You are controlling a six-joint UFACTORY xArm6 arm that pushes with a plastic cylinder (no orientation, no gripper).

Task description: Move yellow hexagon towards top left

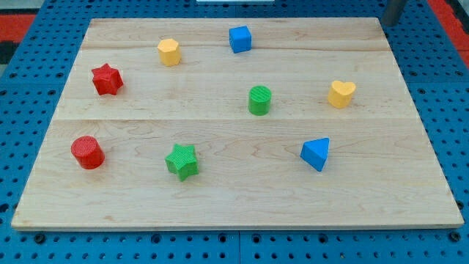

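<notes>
The yellow hexagon (168,52) sits near the bench's (220,209) top left, between the red star (107,79) and blue cube (239,39). The rod's tip is in view at the top right; no hand shows.

dark grey rod (393,10), smooth, cylindrical, cropped by frame

Eight blocks — two each: red; yellow; blue; green.

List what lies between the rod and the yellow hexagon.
In the camera view, my tip sits at the board's top right corner. Along the line to the yellow hexagon, only the blue cube stands; the rest is bare wood.
</notes>
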